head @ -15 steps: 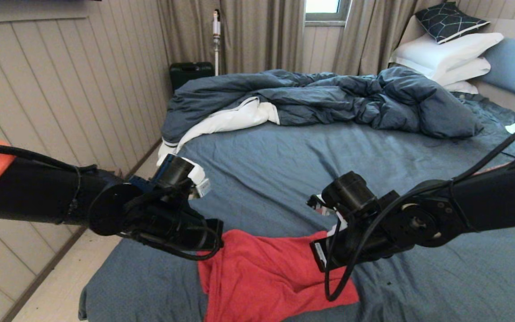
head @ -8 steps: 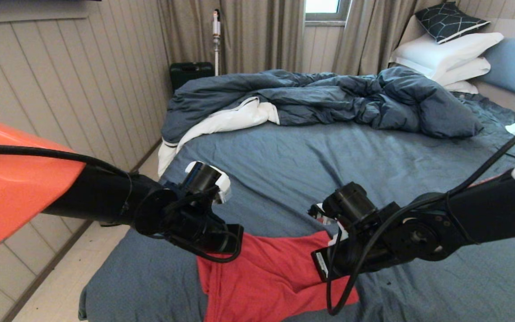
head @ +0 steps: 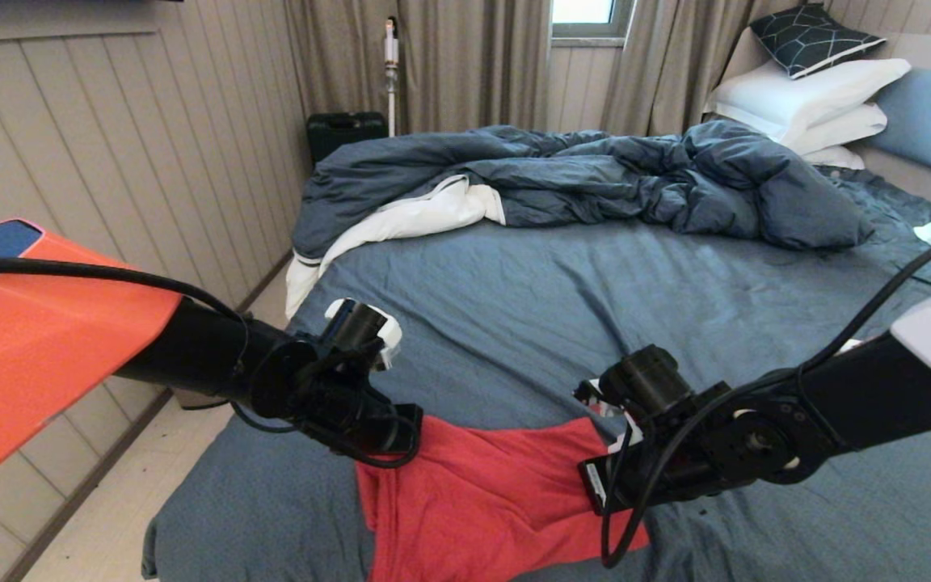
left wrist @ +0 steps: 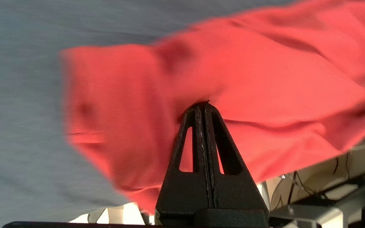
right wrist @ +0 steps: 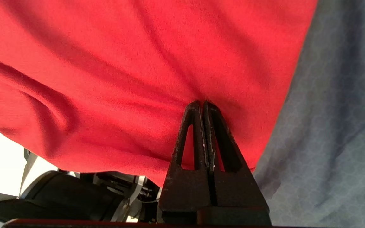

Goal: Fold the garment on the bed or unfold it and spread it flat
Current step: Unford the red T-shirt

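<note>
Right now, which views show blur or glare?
Left wrist view: the red cotton T-shirt smears with motion blur, edges soft. Right wrist view: its folds are sharp, with a blown-out white patch in one corner. Head view: evenly lit, bright window overexposed.

The left gripper [head: 401, 432] is edging back slightly toward the bed's [head: 514, 307] left edge and sinking lower, its orange upper arm rising into view at the left. The right gripper [head: 595, 489] is sinking lower and sliding a little toward the right. The shirt [head: 482, 501] is staying in place on the bed: its upper edge looks much the same as a second ago, and the cloth below is lying on the bed, its folds little changed.
</note>
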You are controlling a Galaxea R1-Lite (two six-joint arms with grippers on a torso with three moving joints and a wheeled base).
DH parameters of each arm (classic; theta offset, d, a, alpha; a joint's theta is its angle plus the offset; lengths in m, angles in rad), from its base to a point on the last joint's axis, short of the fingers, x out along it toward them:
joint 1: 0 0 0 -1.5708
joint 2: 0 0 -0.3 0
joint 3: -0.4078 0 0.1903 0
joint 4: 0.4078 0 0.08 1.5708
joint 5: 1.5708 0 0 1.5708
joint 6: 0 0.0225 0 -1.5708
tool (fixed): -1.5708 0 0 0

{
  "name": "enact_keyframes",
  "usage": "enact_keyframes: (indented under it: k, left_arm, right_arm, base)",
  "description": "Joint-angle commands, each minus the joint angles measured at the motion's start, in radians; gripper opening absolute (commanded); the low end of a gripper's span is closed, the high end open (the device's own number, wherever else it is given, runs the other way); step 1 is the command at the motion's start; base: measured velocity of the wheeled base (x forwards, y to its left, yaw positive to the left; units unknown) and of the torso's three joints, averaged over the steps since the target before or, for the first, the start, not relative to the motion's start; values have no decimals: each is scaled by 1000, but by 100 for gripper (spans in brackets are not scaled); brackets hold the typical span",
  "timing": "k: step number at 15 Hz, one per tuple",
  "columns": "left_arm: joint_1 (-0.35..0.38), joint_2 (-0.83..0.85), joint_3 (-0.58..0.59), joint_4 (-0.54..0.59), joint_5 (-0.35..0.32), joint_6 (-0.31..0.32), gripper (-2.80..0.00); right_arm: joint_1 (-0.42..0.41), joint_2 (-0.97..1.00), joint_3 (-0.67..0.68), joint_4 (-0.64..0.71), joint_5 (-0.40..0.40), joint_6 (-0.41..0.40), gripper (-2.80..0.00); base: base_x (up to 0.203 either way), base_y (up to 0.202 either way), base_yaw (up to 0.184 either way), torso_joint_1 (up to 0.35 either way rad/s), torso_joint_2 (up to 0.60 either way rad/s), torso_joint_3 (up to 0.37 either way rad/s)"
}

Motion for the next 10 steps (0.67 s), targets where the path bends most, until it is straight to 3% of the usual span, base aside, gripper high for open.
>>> enact_keyframes:
  k: [1, 6, 10]
  left_arm:
    - [35, -8, 9, 2, 9, -4, -280]
    - [83, -13, 41, -9, 21, -7, -280]
    - [98, -95, 42, -3, 20, -10, -280]
  right_arm:
    - [-15, 3, 6, 1, 1, 0, -280]
    - [-34, -15, 15, 0, 17, -4, -280]
    - [2, -108, 23, -2, 75, -1, -280]
  base:
    - [0, 0, 0, 0, 0, 0]
    - [0, 0, 0, 0, 0, 0]
    - [0, 0, 0, 0, 0, 0]
